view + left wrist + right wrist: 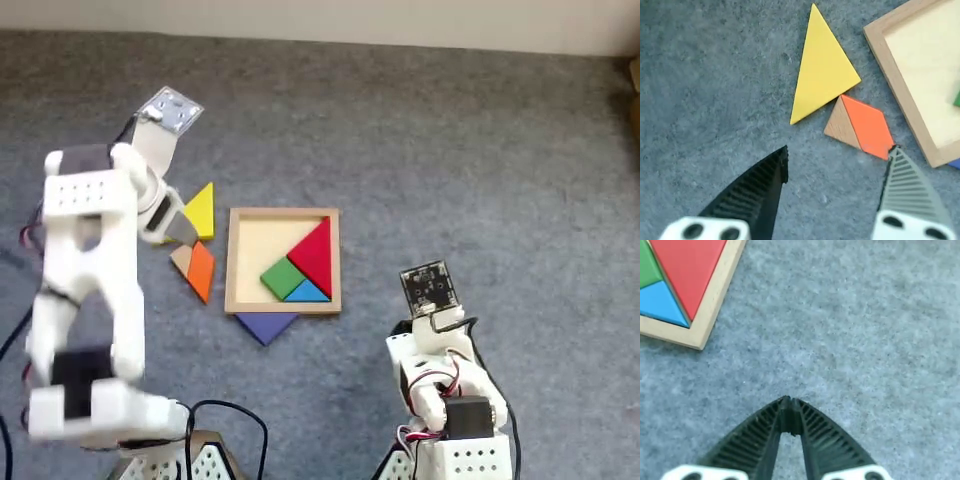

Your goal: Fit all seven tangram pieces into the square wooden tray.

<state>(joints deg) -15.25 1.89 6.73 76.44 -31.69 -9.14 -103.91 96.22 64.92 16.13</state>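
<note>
The square wooden tray holds a red triangle, a green square and a small blue triangle. On the carpet to its left lie a yellow triangle, an orange parallelogram and a tan triangle touching it. A purple triangle lies against the tray's near edge. My left gripper hangs open just short of the orange and tan pieces, with nothing between its fingers. My right gripper is shut and empty over bare carpet, off the tray's near right corner.
Grey carpet covers the whole table. The left arm stands tall at the left and hides part of the loose pieces from above. The right arm sits low at the front right. Open carpet lies behind and to the right of the tray.
</note>
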